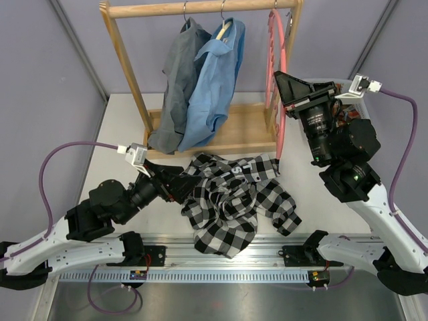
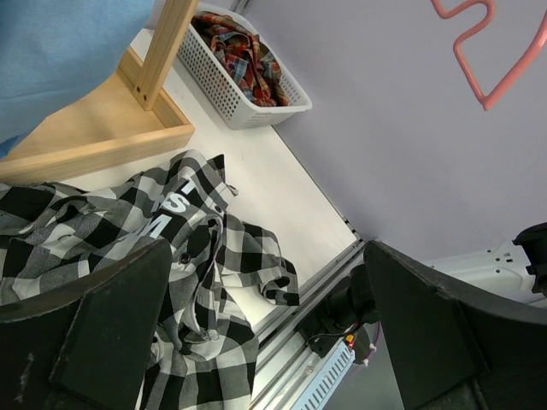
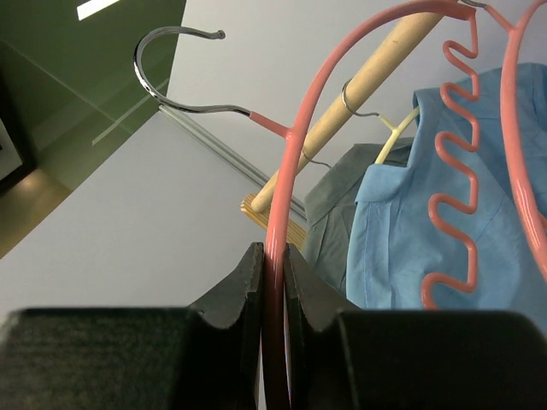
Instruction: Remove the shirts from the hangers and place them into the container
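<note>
Right gripper (image 3: 273,256): fingers clenched on the wire of a bare pink hanger (image 3: 275,213), its metal hook in the air and off the rail; held by the right post of the wooden rack (image 1: 200,8).
Left gripper (image 2: 265,256): jaws spread wide, holding nothing, high over the left edge of the checked shirt (image 1: 234,194).
Checked shirt: off its hanger, crumpled on the table (image 1: 120,127) between the two arms, lettering upward.
Grey shirt (image 1: 177,80), blue shirt (image 1: 214,87): both hanging from the rail.
Container (image 2: 218,81): white lattice basket beyond the rack's base frame, a red plaid garment already inside; only partly seen from the top camera.
Step judged in hand: hanging the bare pink hanger on the rail; best to seat its hook over the rail before letting go.
</note>
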Robot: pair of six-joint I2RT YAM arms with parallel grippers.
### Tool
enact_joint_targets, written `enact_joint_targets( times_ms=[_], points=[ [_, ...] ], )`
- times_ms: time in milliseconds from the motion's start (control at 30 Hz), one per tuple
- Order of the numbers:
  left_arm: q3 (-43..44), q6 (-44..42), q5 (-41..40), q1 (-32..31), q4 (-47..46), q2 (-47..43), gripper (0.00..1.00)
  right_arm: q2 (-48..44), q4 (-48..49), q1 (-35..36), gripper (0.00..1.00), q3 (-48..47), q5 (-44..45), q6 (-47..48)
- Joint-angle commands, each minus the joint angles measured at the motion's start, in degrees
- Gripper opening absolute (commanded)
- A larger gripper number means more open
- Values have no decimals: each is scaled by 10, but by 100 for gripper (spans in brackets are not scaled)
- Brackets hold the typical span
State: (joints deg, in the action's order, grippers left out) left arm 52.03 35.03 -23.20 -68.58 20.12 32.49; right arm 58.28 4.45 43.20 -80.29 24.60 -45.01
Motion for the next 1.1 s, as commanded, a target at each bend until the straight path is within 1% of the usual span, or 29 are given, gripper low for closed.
enact_joint_targets(
  times_ms=[0, 300, 433, 533, 667, 833, 933, 1067],
  points=[
    [5, 5, -7, -2, -20, 4, 99, 11, 14, 6, 0, -26, 26, 1],
    [0, 8, -12, -3, -12, -14, 99, 56, -4, 7, 0, -65, -40, -2],
    [-2, 7, -16, -2, -10, -22, 99, 63, -6, 6, 0, -62, -32, -5],
    [-3, 6, -18, -2, -7, -27, 99, 77, -8, 6, 0, -70, -26, 19],
    [-6, 7, -20, -2, -4, -36, 99, 109, -18, 6, 0, -104, -31, 59],
    [-10, 11, -23, -2, 1, -51, 99, 173, -83, 4, 0, -167, -50, 110],
    [-11, 13, -23, -2, 3, -58, 99, 201, -127, 4, 0, -218, -31, 140],
    [-13, 14, -23, -2, 3, -59, 99, 216, -152, -14, 0, -231, -20, 153]
  ],
)
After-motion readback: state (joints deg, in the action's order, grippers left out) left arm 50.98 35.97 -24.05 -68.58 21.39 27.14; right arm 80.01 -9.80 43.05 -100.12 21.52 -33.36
